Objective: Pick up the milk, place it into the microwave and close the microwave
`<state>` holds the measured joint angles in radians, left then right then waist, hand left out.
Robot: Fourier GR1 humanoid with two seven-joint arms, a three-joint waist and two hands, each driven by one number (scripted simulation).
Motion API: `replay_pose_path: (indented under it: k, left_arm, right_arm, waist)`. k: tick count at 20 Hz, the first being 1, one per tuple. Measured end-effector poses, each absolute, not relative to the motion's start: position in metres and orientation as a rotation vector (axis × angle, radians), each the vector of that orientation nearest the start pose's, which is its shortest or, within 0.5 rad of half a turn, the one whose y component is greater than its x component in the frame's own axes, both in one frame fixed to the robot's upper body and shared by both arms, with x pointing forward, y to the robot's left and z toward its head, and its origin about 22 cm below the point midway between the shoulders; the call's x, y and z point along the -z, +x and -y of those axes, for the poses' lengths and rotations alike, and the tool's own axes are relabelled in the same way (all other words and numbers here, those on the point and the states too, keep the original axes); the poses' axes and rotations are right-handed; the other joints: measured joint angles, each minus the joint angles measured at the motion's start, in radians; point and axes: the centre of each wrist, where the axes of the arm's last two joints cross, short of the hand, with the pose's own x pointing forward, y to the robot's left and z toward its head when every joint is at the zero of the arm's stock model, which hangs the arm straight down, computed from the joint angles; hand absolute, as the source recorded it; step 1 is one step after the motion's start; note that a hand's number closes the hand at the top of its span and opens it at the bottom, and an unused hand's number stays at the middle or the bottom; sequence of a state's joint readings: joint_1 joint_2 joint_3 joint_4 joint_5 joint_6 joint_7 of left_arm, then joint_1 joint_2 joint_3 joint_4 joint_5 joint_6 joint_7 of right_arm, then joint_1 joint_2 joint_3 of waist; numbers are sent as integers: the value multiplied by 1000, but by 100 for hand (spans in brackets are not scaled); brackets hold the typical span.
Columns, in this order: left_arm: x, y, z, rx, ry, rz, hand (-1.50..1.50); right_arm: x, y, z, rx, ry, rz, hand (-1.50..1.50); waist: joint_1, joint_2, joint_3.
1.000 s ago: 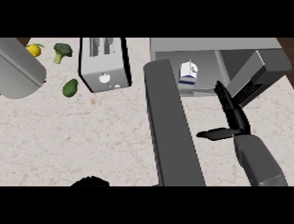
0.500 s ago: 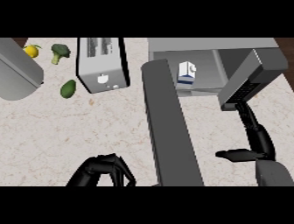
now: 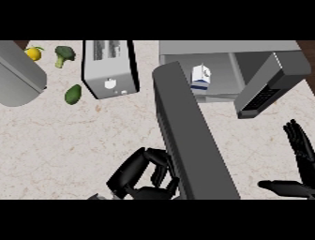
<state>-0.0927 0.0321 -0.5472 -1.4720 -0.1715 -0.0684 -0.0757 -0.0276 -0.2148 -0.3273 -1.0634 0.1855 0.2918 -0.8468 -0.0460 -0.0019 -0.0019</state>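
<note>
A: Pale marble counter (image 3: 63,140). The microwave (image 3: 215,49) sits at the far right corner, its door (image 3: 188,136) swung wide toward the near edge.

B: Position of the milk (image 3: 200,77)?

A: Upright inside the microwave, left part of the cavity.

B: Hands?

A: The left robot hand (image 3: 143,176) is at the near edge, just left of the door, fingers curled, holding nothing. The right robot hand (image 3: 311,178) is by the right edge, fingers straight, thumb spread, empty.

B: Also noted: toaster (image 3: 108,70), broccoli (image 3: 64,55) and lemon (image 3: 33,53) along the far edge.

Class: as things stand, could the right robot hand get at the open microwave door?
Probably yes. The right robot hand is open and close to the microwave door, which swings out toward that side. Only bare counter shows between them.
</note>
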Motion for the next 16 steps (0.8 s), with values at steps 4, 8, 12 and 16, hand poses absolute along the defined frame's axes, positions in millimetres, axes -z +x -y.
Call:
replay_pose_path:
  k: [4, 8, 12, 16]
  left_arm:
    - [28, 239, -80, 771, -382, 1555, 150]
    - [44, 244, -59, 820, -425, 1545, 150]
    - [53, 239, -42, 839, -433, 1534, 150]
    - [55, 240, -33, 821, -366, 1537, 150]
  right_arm:
    - [65, 195, 378, -228, -139, 1928, -150]
    - [48, 194, 383, -224, -108, 1964, -150]
    - [30, 194, 391, -233, -70, 1988, -150]
    - [11, 199, 391, -247, -36, 2042, -150]
  waist:
    - [-1, 2, 0]
    - [-17, 6, -1]
    - [-37, 11, -1]
    - [-64, 14, -2]
